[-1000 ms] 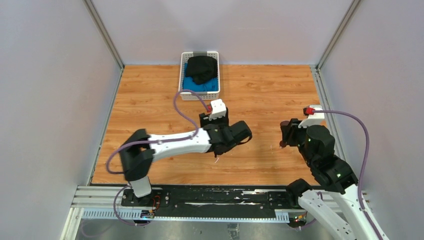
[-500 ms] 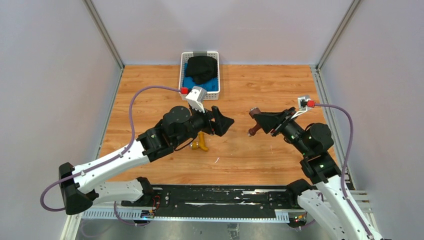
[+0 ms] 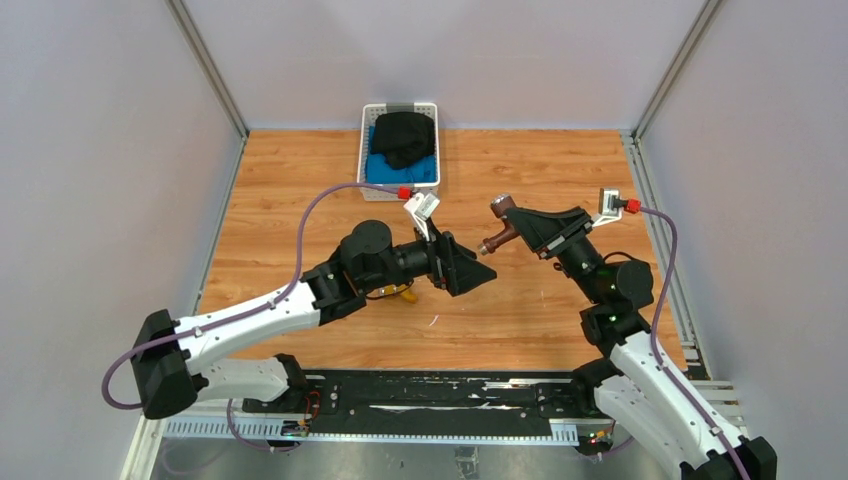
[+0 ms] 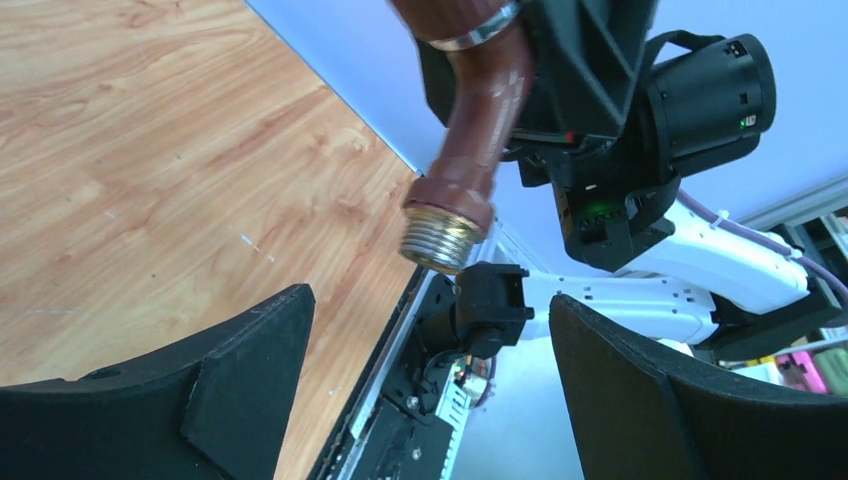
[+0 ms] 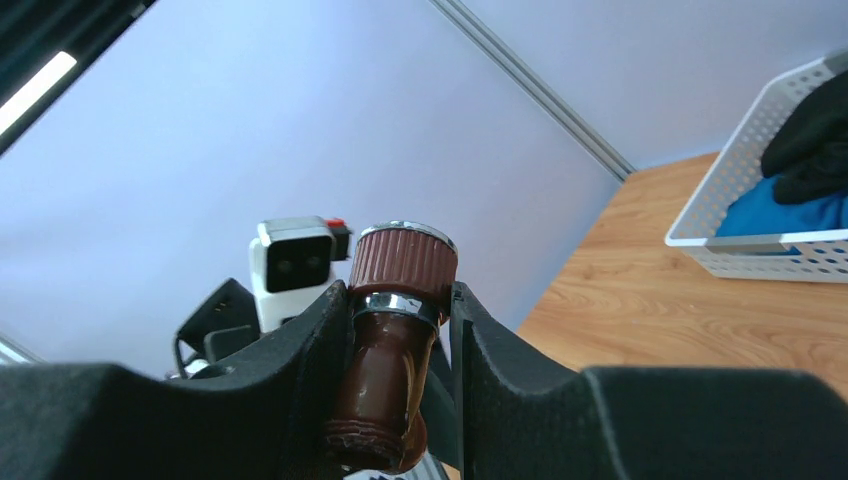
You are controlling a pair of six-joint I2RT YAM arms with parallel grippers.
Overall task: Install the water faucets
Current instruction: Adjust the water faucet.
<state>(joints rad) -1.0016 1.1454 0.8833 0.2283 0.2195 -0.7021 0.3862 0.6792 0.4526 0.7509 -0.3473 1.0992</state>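
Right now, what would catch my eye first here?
A reddish-brown faucet hangs in mid-air right of centre, pinched by the right arm's fingers. The left arm's fingers gape open just in front of its threaded end, and a brass faucet lies on the table beneath that arm.

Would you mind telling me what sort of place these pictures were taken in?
Probably a robotics lab test cell: the left arm and right arm are bolted to a metal rail at the edge of a wooden tabletop, enclosed by plain grey panel walls on aluminium posts.
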